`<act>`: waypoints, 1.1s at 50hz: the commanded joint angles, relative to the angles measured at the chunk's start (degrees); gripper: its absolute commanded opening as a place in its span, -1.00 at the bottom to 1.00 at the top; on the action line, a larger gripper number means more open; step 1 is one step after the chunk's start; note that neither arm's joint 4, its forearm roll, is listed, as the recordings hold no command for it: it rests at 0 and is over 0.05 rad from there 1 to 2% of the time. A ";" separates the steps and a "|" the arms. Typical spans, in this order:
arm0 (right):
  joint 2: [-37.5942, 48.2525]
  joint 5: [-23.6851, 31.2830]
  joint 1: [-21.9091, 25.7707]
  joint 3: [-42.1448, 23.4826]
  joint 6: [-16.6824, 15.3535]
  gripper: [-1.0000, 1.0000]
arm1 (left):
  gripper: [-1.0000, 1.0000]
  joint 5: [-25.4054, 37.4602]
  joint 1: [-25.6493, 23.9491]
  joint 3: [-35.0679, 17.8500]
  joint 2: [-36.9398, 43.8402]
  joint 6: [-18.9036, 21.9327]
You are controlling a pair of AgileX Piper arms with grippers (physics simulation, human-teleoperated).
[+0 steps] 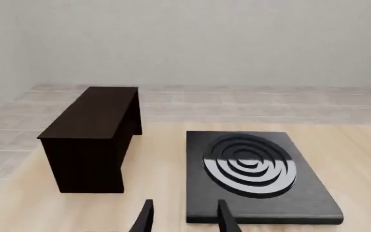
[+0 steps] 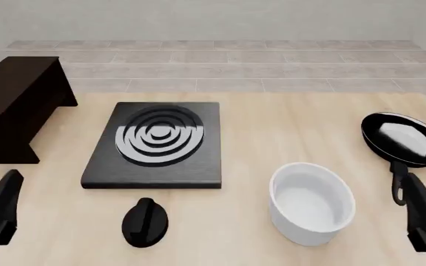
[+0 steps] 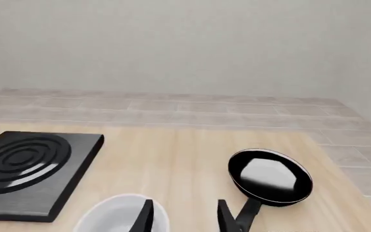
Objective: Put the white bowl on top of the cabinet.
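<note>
Deep glossy white bowl sits upright on the light wooden bench, front right, near the black frying pan; dark brown box-shaped cabinet far left, beside the flat black stove plate; black knob in front; left gripper and right gripper fingers parted, holding nothing.

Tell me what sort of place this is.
Likely a simulated kitchen-style tabletop: a stove plate with grey rings, a black frying pan and a white bowl sit on a light wooden table, bare wall behind.
</note>
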 commanded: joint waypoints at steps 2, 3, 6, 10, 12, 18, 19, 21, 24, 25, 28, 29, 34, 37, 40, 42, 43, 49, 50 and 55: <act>0.06 -2.36 -1.61 1.37 2.07 1.00 | 1.00 -6.26 1.31 3.05 2.10 -3.40; -0.06 -2.28 -1.61 1.39 2.09 1.00 | 1.00 -5.94 1.23 3.02 1.53 -3.13; -0.08 -2.25 -1.59 1.40 2.04 1.00 | 1.00 -4.71 1.02 2.82 -0.18 -2.37; -0.06 -2.32 -1.68 1.43 2.02 1.00 | 1.00 -4.83 0.83 2.86 -0.52 -1.88; -0.10 -2.28 -1.72 1.45 1.98 1.00 | 1.00 -3.58 0.61 2.53 -1.77 -0.28; 0.01 -2.34 -1.68 1.48 2.04 1.00 | 1.00 -1.29 0.14 -0.08 -1.59 -2.29; -0.05 -2.29 -1.69 1.48 2.04 1.00 | 1.00 -0.26 -0.10 -0.88 -1.93 -2.89; -0.15 -2.22 -1.71 1.50 2.12 1.00 | 1.00 1.75 -0.09 -2.30 -3.64 -2.80; -0.10 -2.23 -1.78 1.51 2.19 1.00 | 1.00 3.90 -1.04 -4.00 -4.48 -1.68; -0.03 -2.26 -1.80 1.52 2.17 1.00 | 1.00 4.38 -1.21 -4.66 -4.53 -2.32; -0.02 -2.20 -1.81 1.52 2.11 1.00 | 1.00 5.47 -1.40 -6.00 -4.55 -3.05; 0.00 -2.17 -1.80 1.52 2.09 1.00 | 1.00 6.15 -1.70 -6.83 -4.53 -3.66; -0.09 -2.02 -1.89 1.52 2.23 1.00 | 1.00 9.69 -4.27 -8.90 -4.05 -6.92; -0.09 -1.96 -1.92 1.52 2.29 1.00 | 1.00 10.80 -5.30 -9.82 -3.88 -6.32; -0.20 -1.81 -1.93 1.51 2.36 1.00 | 1.00 11.65 -6.86 -10.91 -3.42 -5.03; -0.07 -1.85 -1.97 1.51 2.46 1.00 | 1.00 12.58 -9.57 -12.66 -1.28 -4.69; 0.09 -1.94 -1.99 1.52 2.55 1.00 | 1.00 12.56 -10.77 -13.38 -0.83 -4.65; 0.52 -2.16 -1.94 1.53 2.79 1.00 | 1.00 10.37 -15.60 -16.13 3.95 -2.80; 0.54 -2.18 -1.94 1.53 2.79 1.00 | 1.00 10.34 -15.60 -16.13 3.99 -2.80; 0.75 -2.32 -2.05 1.52 2.92 1.00 | 1.00 6.62 -22.62 -18.20 11.81 -0.63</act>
